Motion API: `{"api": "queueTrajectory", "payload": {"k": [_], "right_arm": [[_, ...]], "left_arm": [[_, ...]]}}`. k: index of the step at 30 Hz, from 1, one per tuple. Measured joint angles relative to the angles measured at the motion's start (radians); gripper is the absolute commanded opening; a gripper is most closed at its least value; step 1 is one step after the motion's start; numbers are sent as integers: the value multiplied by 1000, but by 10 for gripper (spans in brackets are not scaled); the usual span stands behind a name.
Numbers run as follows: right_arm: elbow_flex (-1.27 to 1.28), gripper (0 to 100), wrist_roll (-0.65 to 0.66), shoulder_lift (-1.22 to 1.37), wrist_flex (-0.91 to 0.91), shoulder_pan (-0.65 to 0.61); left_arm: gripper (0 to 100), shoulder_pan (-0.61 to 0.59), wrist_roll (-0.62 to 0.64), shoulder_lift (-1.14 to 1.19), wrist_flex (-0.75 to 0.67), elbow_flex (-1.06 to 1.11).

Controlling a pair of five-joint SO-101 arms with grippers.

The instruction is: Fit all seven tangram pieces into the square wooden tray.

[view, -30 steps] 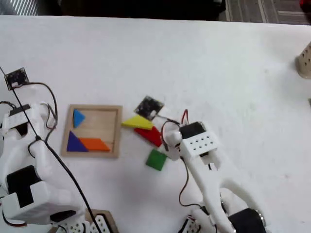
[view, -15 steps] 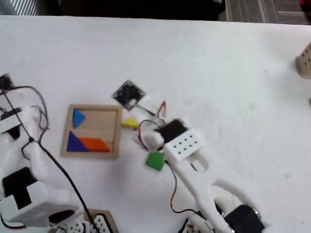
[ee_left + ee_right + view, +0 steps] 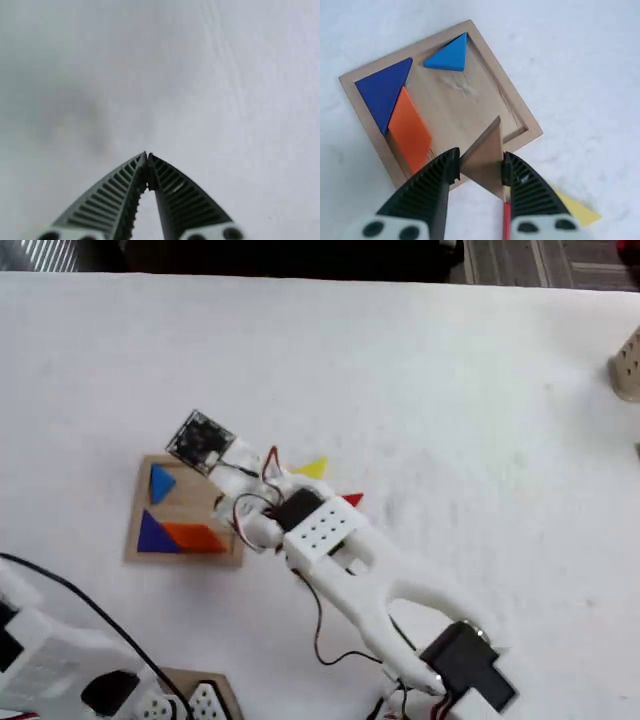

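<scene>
Holding a triangle tight in the right fingers over the right edge of the tray, with room for it just to the left and the left fingers shut, empty, over plain desk.

The left gripper has its dark ribbed jaws touching tip to tip, splaying apart toward the base. Behind them lies the white table, faintly shadowed, perhaps somewhat below.
</scene>
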Motion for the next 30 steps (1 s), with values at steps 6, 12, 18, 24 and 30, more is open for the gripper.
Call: {"api": "queueTrajectory", "payload": {"k": [6, 12, 18, 24, 30], "right_arm": [[-84, 24, 32, 110, 0, -12], [-247, 25, 43, 308, 0, -60], [-460, 37, 43, 542, 0, -58], [-621, 176, 75, 654, 123, -74], [-713, 180, 78, 677, 256, -72]], "left_arm": [[24, -183, -157, 98, 164, -299], [24, -206, -288, 120, 195, -341], [24, -212, -325, 120, 166, -341], [24, -212, -325, 120, 144, -341], [27, -210, -325, 107, 160, -341]]}}
